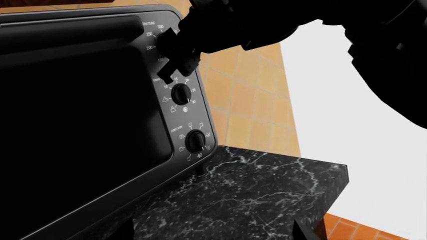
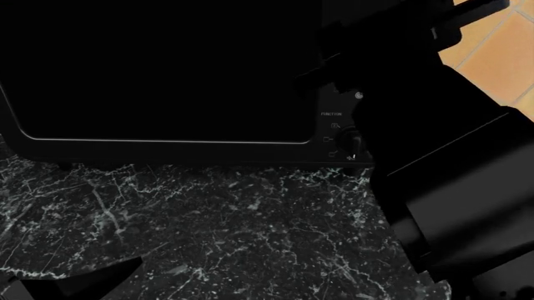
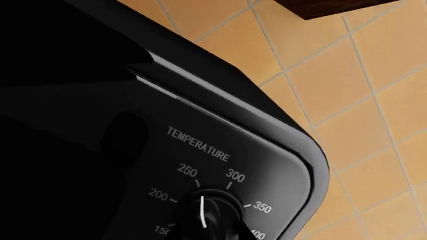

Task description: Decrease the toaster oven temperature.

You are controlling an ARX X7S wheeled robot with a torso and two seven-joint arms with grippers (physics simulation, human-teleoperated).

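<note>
The black toaster oven (image 1: 80, 100) stands on a black marble counter (image 1: 267, 190), its knob column at the right of its dark window. In the right wrist view the temperature knob (image 3: 212, 214) shows under the "TEMPERATURE" label, its white pointer between 250 and 300. My right gripper (image 1: 177, 57) is at that top knob, with its fingers closed round it and hiding it in the left wrist view. My left gripper (image 1: 213, 234) is open and empty, low over the counter in front of the oven. In the head view my right arm (image 2: 451, 187) covers the upper knobs of the oven (image 2: 167, 75).
Below the temperature knob sit the timer knob (image 1: 180, 93) and the function knob (image 1: 196, 141), which also shows in the head view (image 2: 352, 145). The counter ends just right of the oven (image 1: 337, 175). An orange tiled wall (image 1: 247, 100) stands behind.
</note>
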